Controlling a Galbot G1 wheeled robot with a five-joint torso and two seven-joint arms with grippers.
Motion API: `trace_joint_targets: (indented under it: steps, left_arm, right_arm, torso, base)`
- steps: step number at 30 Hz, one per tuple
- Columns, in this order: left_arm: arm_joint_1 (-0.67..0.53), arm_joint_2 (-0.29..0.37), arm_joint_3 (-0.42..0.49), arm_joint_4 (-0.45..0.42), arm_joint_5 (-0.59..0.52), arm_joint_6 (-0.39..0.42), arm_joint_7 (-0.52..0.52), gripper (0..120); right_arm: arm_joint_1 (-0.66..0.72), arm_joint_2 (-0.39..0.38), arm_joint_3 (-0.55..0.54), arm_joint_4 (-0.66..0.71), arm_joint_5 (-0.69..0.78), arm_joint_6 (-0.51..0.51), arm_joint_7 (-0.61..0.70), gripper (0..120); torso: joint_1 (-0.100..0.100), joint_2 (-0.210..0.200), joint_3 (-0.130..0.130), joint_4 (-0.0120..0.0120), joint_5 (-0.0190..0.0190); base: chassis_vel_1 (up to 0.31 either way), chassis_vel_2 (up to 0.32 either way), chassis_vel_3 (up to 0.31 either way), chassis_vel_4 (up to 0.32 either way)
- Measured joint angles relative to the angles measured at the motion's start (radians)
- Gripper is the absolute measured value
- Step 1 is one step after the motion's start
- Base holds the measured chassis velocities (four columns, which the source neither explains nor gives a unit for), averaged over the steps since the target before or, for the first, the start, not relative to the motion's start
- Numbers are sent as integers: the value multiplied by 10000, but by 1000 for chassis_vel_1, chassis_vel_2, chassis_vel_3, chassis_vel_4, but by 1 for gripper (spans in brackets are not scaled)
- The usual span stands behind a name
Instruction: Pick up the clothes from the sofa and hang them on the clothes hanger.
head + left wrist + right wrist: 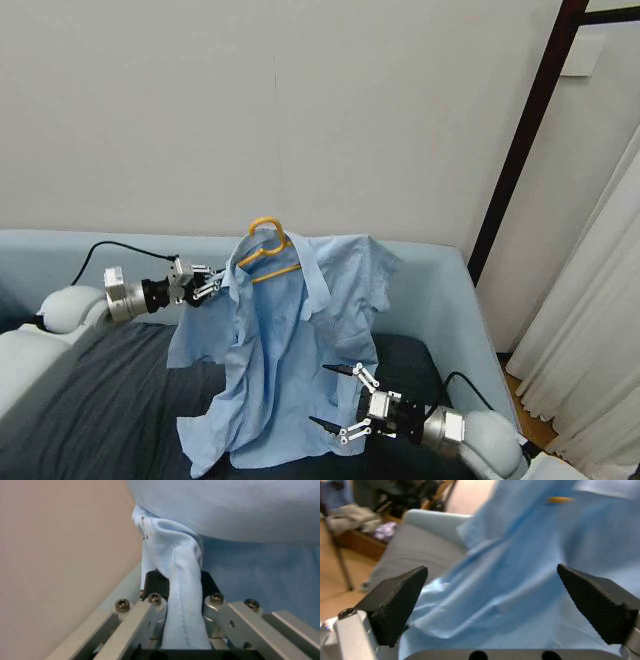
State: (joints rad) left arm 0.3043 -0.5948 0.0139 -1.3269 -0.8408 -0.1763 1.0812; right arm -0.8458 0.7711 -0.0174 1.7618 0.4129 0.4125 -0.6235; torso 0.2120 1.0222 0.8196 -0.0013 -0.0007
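The pale blue sofa (440, 290) spans the lower half of the head view. At centre hangs the blue shirt (290, 340). An orange hanger (267, 232) sits at its twelve o'clock, its hook plainly in view at the open collar. At the shirt's ten o'clock, the left gripper (205, 282) is clamped on a fold of fabric. At five o'clock, the right gripper (335, 400) has its fingers spread wide beside the hem.

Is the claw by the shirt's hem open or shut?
Open: the right claw holds its black fingertips wide apart beside the light blue shirt, gripping nothing.
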Motion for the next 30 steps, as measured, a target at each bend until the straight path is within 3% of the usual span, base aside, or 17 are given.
trace_joint_targets:
  steps: [6,11,22,30]
  left_arm:
    - [-2209,12,831,758,-420,701,1329,7]
    - [-3380,44,1387,1216,-419,878,1795,7]
    - [-2399,251,989,713,78,886,1972,7]
    - [-1731,255,757,437,428,803,2045,7]
  right_arm:
    - [482,-589,736,623,1494,-383,-105,100]
    - [482,-828,984,1094,2188,-420,163,100]
    - [1207,-1251,730,1566,1870,-1101,2371,100]
    - [2604,-1554,-136,1171,1244,-1458,2543,100]
  torso:
    - [0,-1,-1,-2,0]
    - [1,0,0,-1,4]
    - [0,0,0,1,-1]
    - [0,-1,1,1,-1]
  base:
    - [0,0,0,0]
    - [0,0,0,0]
    - [0,0,0,0]
    - [0,0,0,0]
